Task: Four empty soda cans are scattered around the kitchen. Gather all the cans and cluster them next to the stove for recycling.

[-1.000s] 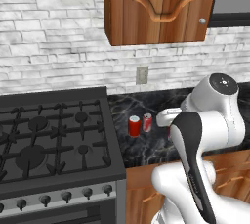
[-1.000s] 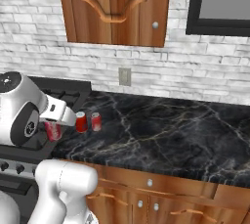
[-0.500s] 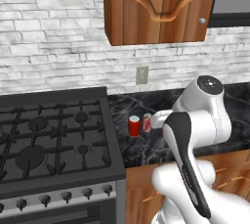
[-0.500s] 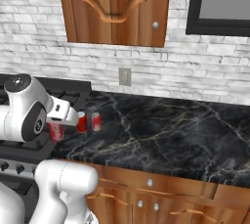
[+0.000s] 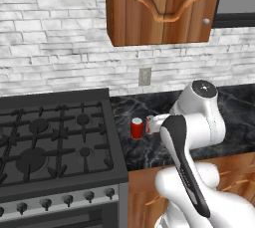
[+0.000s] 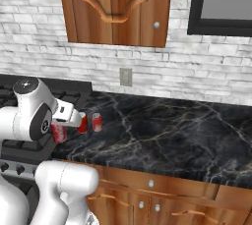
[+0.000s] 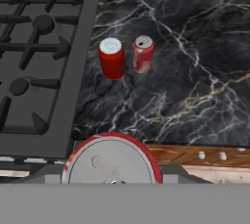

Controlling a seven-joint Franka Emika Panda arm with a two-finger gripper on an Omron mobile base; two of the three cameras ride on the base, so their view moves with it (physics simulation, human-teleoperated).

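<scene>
Two soda cans stand side by side on the black marble counter just right of the stove (image 5: 55,147): a plain bright red can (image 5: 136,128) (image 6: 82,122) (image 7: 112,58) and a paler marked can (image 5: 149,124) (image 6: 97,122) (image 7: 143,54). My gripper (image 6: 58,131) (image 7: 112,169) is shut on a third soda can (image 6: 58,133) (image 7: 111,162), held upright. Its silvery top with a red rim sits low in the hand view. It hangs near the counter's front edge, beside the stove's right front corner and nearer to me than the two standing cans. The fingertips are hidden behind it.
The cooktop's grates (image 7: 34,52) lie left of the cans, with knobs (image 5: 67,200) along the oven front. A long stretch of black counter (image 6: 187,130) runs to the right. A wooden wall cabinet (image 5: 159,8) hangs above, and a wall outlet (image 5: 145,76) is behind the cans.
My arm's upper joint has swung left toward the stove. The held can has shifted only slightly toward the two standing cans, which have not moved.
</scene>
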